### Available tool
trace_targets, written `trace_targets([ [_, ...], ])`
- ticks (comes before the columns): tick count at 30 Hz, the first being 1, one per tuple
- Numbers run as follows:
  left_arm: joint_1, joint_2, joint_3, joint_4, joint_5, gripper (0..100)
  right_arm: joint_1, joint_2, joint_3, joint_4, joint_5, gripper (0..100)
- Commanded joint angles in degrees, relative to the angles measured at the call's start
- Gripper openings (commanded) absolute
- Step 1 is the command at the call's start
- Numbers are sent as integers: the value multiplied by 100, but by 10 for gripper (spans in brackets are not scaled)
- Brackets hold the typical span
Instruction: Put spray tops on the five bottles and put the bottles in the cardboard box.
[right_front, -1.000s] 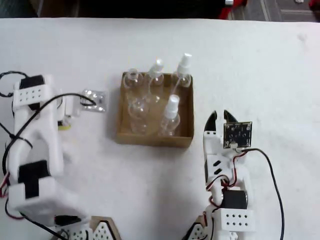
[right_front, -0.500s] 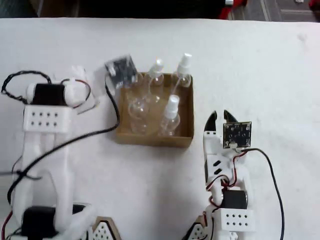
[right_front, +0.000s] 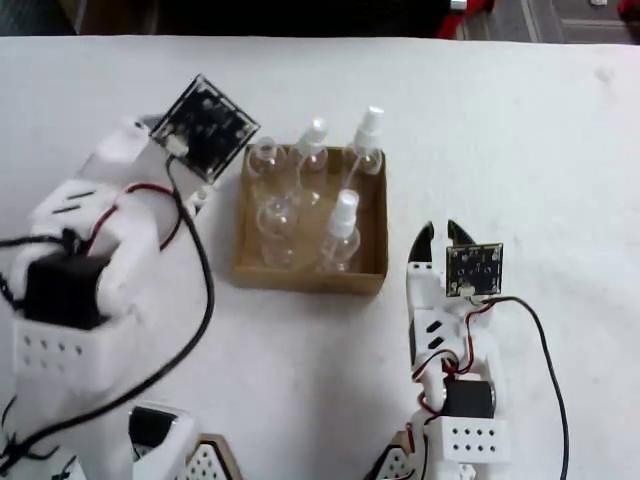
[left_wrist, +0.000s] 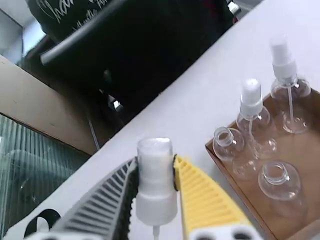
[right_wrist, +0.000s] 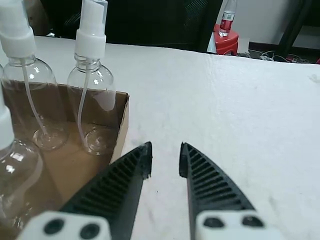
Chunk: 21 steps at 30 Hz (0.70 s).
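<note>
I'm holding a white spray top in the left gripper. The jaws are pinching its body from both sides, and it is staying upright so that its thin tube is pointing down, ready for a bottle neck. It is hanging above the table, just outside the cardboard box, near the corner where the nearer open bottle is standing.

All five bottles are already standing in the box, which is keeping them steady for capping. Three capped bottles are wearing their tops, and the second open bottle is waiting one place along the same side. I'm judging this to be the fourth top, with one more to fetch after it.

I'm reckoning the next move is calling for lining the tube up over the nearer open neck before lowering. The risk is the tube catching on the rim or nudging the light bottle over.

The right gripper is resting low beside the opposite side of the box, its jaws slightly apart and gripping nothing. I'm leaving it parked there, clear of the left arm's path.
</note>
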<state>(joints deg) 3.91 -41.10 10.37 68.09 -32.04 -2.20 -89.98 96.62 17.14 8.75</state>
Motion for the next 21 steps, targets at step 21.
trace_targets([
  [21,198,-2800,2708,-3464,2760,23,-101,-4,53,-119,62,77],
])
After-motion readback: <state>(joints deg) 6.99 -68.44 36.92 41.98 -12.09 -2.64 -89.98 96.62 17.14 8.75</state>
